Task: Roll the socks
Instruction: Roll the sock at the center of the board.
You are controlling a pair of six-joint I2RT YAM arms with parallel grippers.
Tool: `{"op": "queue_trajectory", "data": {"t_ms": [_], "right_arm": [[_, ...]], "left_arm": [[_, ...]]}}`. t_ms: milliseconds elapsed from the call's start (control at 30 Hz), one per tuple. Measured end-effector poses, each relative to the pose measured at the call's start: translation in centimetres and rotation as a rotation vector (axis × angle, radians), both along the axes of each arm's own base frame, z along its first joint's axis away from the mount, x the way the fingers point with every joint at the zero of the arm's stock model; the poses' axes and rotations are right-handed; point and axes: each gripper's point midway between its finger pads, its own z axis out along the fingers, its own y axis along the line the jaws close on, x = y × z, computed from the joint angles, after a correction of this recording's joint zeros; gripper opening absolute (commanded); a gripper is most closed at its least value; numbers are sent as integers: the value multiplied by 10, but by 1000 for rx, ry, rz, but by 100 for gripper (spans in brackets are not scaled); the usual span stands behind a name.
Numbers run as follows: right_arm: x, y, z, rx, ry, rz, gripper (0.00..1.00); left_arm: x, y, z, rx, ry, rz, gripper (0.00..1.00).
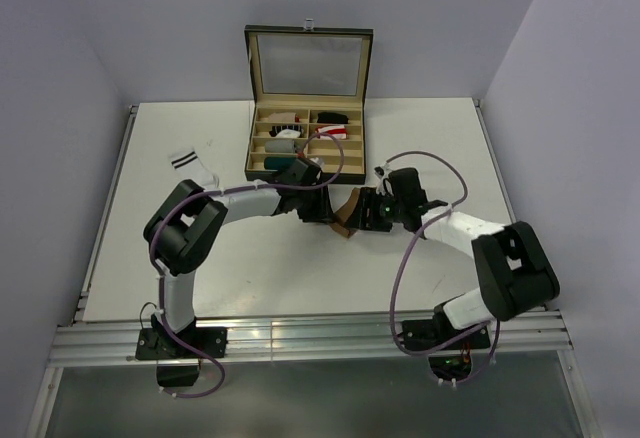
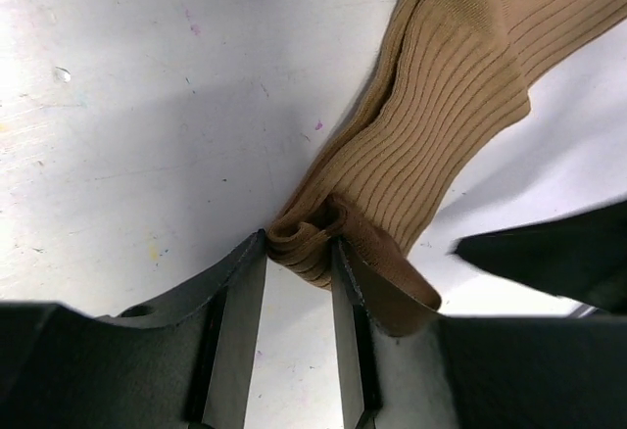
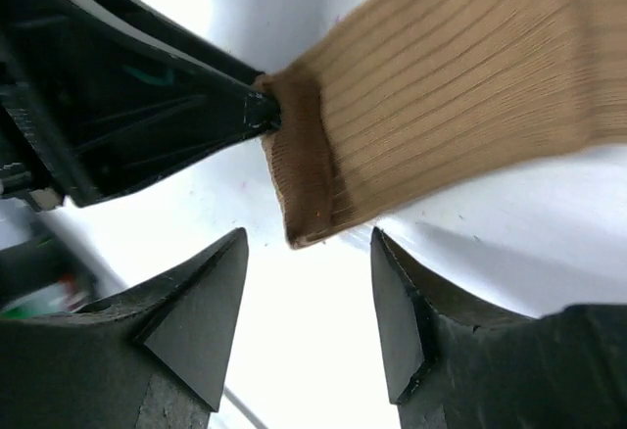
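The tan-brown sock lies on the table's middle, between my two grippers. My left gripper is shut on a folded, partly rolled end of this sock. My right gripper is open, its fingers either side of and just short of the sock's darker hem, not touching it. The left gripper's tip pinches the sock's corner there. The white sock with two dark cuff stripes lies flat at the far left. A red-and-white striped sock sits in the box.
An open compartment box with a raised glass lid stands at the back centre, just behind the grippers, holding several small rolled bundles. The white table ends in a metal rail at the near edge; walls close in on both sides.
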Motion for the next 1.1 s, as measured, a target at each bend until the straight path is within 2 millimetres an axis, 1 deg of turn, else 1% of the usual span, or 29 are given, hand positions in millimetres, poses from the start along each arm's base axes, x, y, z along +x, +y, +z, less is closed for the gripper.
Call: {"op": "queue_trajectory", "data": {"t_ms": [100,200,300,367,567,733,800,967,1100], "right_arm": [[4,-2,14,-85,-100,-6,61],[8,2,30,-162,-209,-4,61],[10,8,36,-236,-284,8,60],[8,10,32,-276,-297,23,60],[0,8,4,-412,-282,59,60],[-4,8,-12,-486,-278,86,59],[-3,8,-13,-508,-289,88,59],[-2,15,-5,-559,-356,101,59],[-5,20,-1,-585,-400,133,58]], "left_arm": [[0,1,0,12,-4,-5,39],[0,1,0,20,-6,-13,39],[0,1,0,25,-6,-17,39],[0,1,0,28,-5,-20,39],[0,2,0,42,-6,-30,39],[1,2,0,45,-7,-33,39],[1,3,0,47,-6,-34,39],[0,3,0,51,-2,-35,39],[0,3,-1,53,0,-35,39]]}}
